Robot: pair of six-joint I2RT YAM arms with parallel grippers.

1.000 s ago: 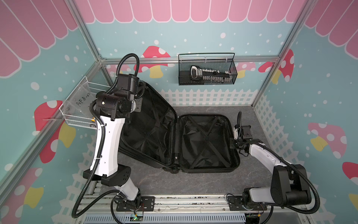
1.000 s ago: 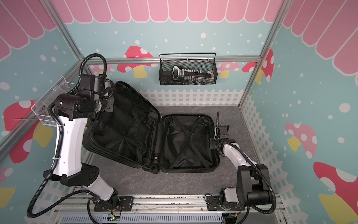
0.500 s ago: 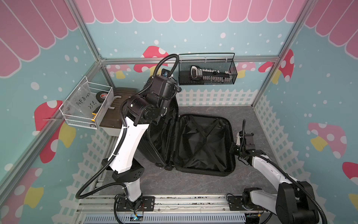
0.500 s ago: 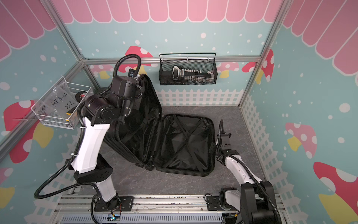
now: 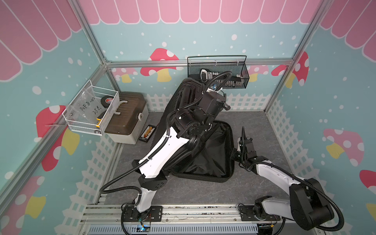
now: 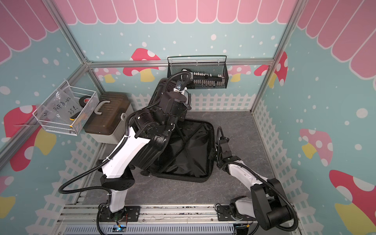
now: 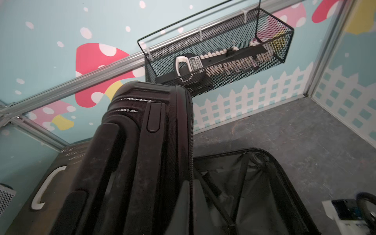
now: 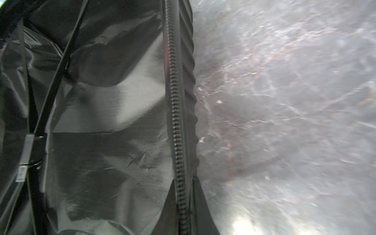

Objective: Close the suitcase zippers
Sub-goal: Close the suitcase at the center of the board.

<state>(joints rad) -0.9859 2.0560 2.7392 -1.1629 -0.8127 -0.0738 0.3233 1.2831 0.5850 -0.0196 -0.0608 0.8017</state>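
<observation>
The suitcase (image 5: 213, 160) sits mid-tabletop, one shell flat and the other (image 7: 142, 142) tipped near upright. Its ribbed shells look stiff, slick and probably light, so push on the ribs, not the soft lining. The left claw, at the rim of the raised shell, is closed. The right claw (image 8: 184, 181) seems pinched narrow on the zipper track (image 8: 176, 122).

suitcase (image 5: 217, 154): black ribbed hard shell, open | one half flat on the floor (image 5: 250, 126), black lining up | other half raised steeply on the hinge | zippers (image 8: 176, 122): black teeth along the rim, unjoined
</observation>
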